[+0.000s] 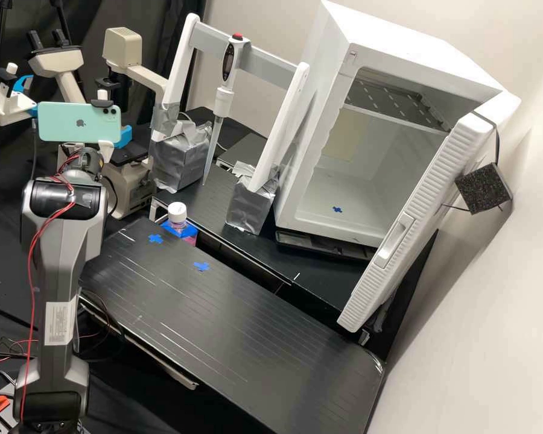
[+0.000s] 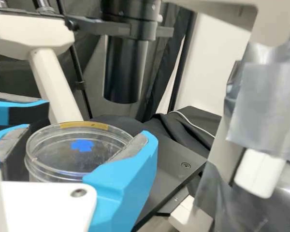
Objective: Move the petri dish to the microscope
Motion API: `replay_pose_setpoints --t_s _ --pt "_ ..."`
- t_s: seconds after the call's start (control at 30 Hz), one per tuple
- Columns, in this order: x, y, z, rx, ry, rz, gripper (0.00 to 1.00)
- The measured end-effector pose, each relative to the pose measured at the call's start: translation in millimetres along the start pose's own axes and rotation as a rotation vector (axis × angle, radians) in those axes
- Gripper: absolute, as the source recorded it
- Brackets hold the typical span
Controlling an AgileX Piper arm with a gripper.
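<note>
In the high view my gripper point(image 1: 124, 137) is at the microscope point(image 1: 124, 184), over the side of its dark stage and partly behind the phone. The wrist view has my gripper point(image 2: 86, 136) shut on the clear round petri dish point(image 2: 53, 170), one blue finger at each side. The dish is roughly level above the black stage point(image 2: 176, 164), under the microscope's dark cylinder point(image 2: 123, 70). A blue mark point(image 2: 82, 145) shows through it. Whether the dish's base touches the stage, I cannot tell.
A pipette point(image 1: 224, 99) hangs on a white frame with taped feet point(image 1: 181, 158) right of the microscope. Beyond stands an open white incubator point(image 1: 320, 120). A capped bottle point(image 1: 177, 216) stands by the black bench point(image 1: 223, 319).
</note>
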Motion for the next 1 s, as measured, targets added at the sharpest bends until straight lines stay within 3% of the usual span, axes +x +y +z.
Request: replay_pose_setpoints --t_s 0.1,0.27,0.63,1.0 --pt "8.1 -3.4 2.7 0.017 -0.014 0.003 0.0" --pt "19.4 -8.4 4.7 0.01 -0.015 0.003 0.0" --pt "35.8 -9.4 4.9 -0.05 -0.023 0.026 0.0" --pt "53.0 -12.9 4.8 -0.063 -0.038 0.01 0.0"
